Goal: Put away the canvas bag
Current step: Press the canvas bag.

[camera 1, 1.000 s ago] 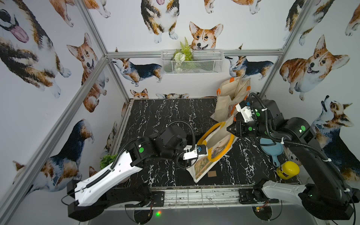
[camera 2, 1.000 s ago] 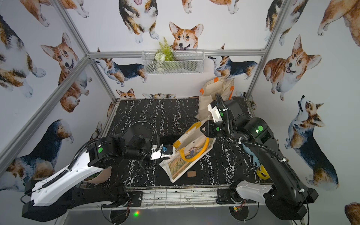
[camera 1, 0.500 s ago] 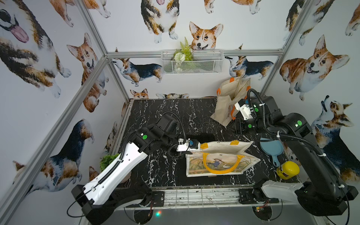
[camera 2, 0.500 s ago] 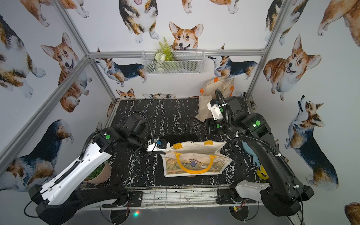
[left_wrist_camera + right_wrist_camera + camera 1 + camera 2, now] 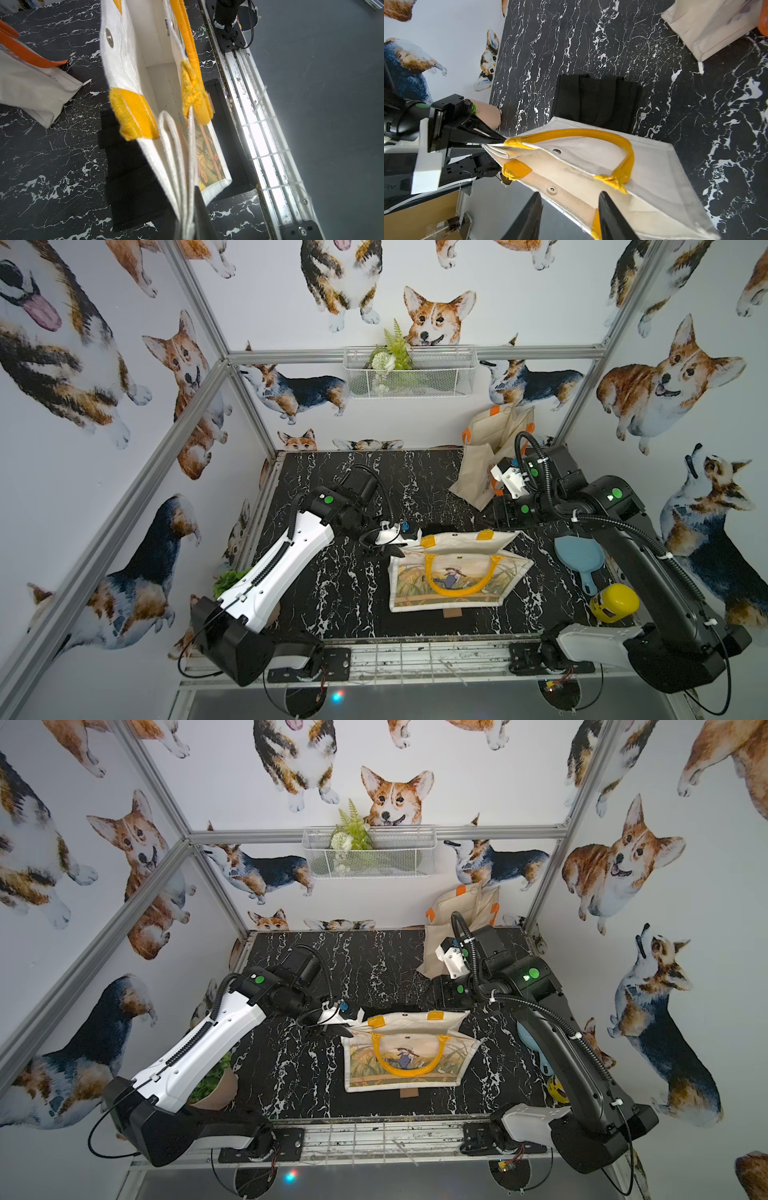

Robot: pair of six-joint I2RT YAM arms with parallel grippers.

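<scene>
My left jaws are clamped on the bag's (image 5: 457,576) pleated side edge. My right jaws stand apart, above and behind its far rim, clear of it. The bag is upright, picture facing me, at the front centre of the tabletop (image 5: 332,593), mouth gaping. Behind it are a black cloth (image 5: 596,99) and an orange-handled bag (image 5: 478,456). The wall basket (image 5: 436,385) holds a plant (image 5: 392,354).

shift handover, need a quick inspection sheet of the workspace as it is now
surface: black marbled tabletop, no spill seen
job's things: canvas bag, yellow handles, upright, printed side to the front, mouth open
clutter: orange-handled bag, black folded cloth, blue handled tool, yellow container, potted plant
grippers: left gripper shut on the canvas bag's side fold; right gripper part open, jaws above and behind its rim
cables: black conduit looped over each arm, clear of the canvas bag
surroundings: corgi-print walls, wire basket with fern on back wall
</scene>
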